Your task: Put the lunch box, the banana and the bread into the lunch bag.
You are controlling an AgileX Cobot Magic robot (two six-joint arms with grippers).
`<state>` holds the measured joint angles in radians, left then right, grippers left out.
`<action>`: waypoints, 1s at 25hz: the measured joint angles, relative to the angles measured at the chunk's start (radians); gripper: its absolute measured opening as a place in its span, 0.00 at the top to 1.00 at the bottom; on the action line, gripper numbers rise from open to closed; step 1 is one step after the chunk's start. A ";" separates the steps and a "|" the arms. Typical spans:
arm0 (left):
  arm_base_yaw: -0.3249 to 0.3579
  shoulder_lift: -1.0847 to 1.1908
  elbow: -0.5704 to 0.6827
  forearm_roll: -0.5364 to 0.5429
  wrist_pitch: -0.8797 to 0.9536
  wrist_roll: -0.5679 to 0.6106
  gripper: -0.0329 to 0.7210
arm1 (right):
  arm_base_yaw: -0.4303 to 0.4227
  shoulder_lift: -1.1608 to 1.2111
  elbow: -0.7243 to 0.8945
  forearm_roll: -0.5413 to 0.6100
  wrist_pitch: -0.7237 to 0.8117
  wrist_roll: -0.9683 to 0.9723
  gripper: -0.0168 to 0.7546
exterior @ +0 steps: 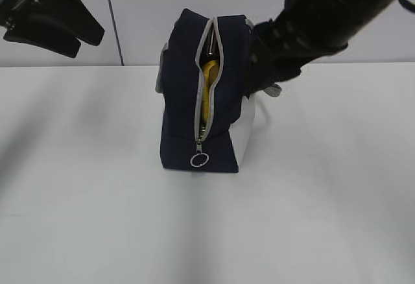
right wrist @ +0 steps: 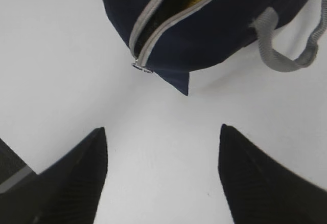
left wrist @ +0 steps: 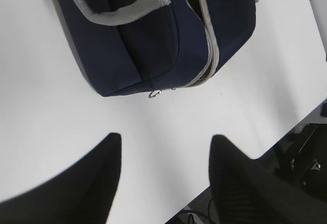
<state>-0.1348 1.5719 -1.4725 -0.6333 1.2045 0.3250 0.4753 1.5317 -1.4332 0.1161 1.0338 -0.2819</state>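
Nearest the exterior camera is bare white table [exterior: 97, 219], and past it, dead center, the lunch bag [exterior: 178, 102] stands upright with its ring pull [exterior: 199, 160] hanging at 6 o'clock of the zipper. Zipper's open, and the banana [exterior: 209, 93] shows yellow through the slit. Can't see the lunch box or the bread anywhere.

Left gripper [left wrist: 163, 178] hangs up at 10 o'clock from the bag, well apart from it, jaws spread with nothing between them. Right arm slants in from 2 o'clock, its end close beside the bag's top right. Right gripper [right wrist: 161, 178] also has jaws apart, empty, with the grey strap [right wrist: 286, 55] at 1 o'clock in its wrist view.
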 joint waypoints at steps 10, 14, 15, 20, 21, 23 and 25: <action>0.000 -0.001 0.104 -0.008 -0.046 0.000 0.44 | 0.000 -0.149 0.644 0.318 -0.851 -0.337 0.33; 0.000 -0.002 0.131 -0.009 -0.068 0.000 0.44 | 0.000 -0.149 0.764 0.355 -1.112 -0.352 0.33; 0.000 -0.002 0.135 -0.009 -0.072 0.000 0.44 | 0.000 -0.149 0.782 0.355 -1.156 -0.343 0.33; 0.000 -0.003 0.138 -0.010 -0.080 0.000 0.46 | 0.000 -0.152 0.850 0.145 -1.313 -0.109 0.33; 0.000 -0.004 0.138 -0.010 -0.081 0.000 0.46 | 0.000 -0.152 0.877 0.059 -1.351 -0.025 0.33; 0.000 -0.004 0.138 -0.010 -0.082 0.000 0.46 | 0.001 -0.152 0.937 -0.094 -1.450 0.116 0.33; 0.000 -0.004 0.138 -0.010 -0.081 0.000 0.46 | 0.001 -0.152 0.984 -0.209 -1.529 0.224 0.33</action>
<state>-0.1348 1.5677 -1.3341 -0.6434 1.1231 0.3250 0.4767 1.3799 -0.4488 -0.0928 -0.4947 -0.0582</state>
